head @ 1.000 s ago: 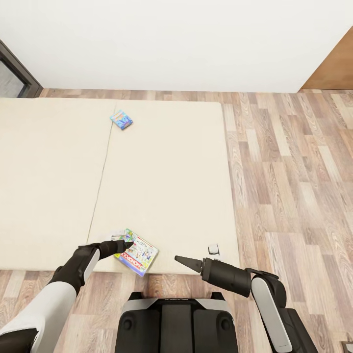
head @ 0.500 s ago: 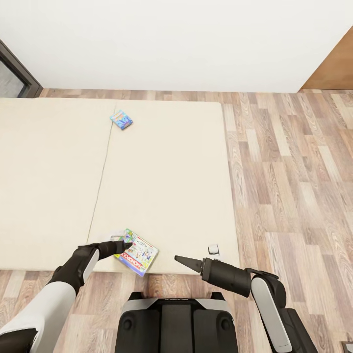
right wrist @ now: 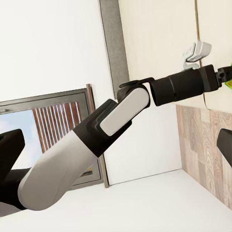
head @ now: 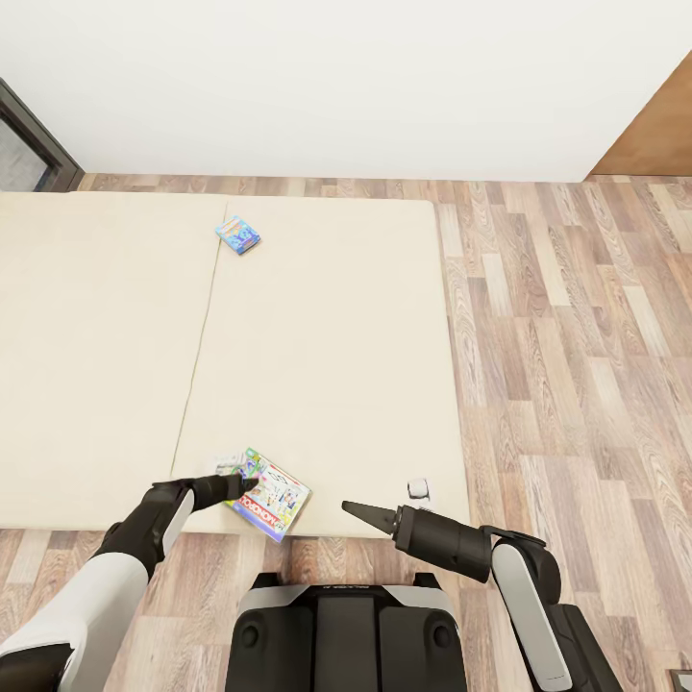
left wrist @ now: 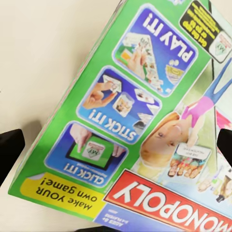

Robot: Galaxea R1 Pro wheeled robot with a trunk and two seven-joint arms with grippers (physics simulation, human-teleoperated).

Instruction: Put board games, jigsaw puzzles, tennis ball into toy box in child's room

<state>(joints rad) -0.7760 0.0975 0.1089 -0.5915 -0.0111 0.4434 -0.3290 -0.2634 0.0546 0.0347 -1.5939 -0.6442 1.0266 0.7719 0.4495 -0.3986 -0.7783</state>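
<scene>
Two board games lie on the cream bed. A blue one rests far back near the bed's seam. A green-edged Monopoly box lies at the front edge. My left gripper is open at that box's left corner. In the left wrist view the box sits between the dark fingertips of my left gripper. Right of the box, my right gripper hovers open over the bed's front edge, holding nothing. The table and toy box are out of view.
A small white-grey object sits on the bed's front right corner. Wood-plank floor runs along the bed's right side. A white wall stands behind, with a dark window frame at left and a brown panel at right.
My left gripper has sunk slightly toward the Monopoly box. The right arm and both games stay where they were.
</scene>
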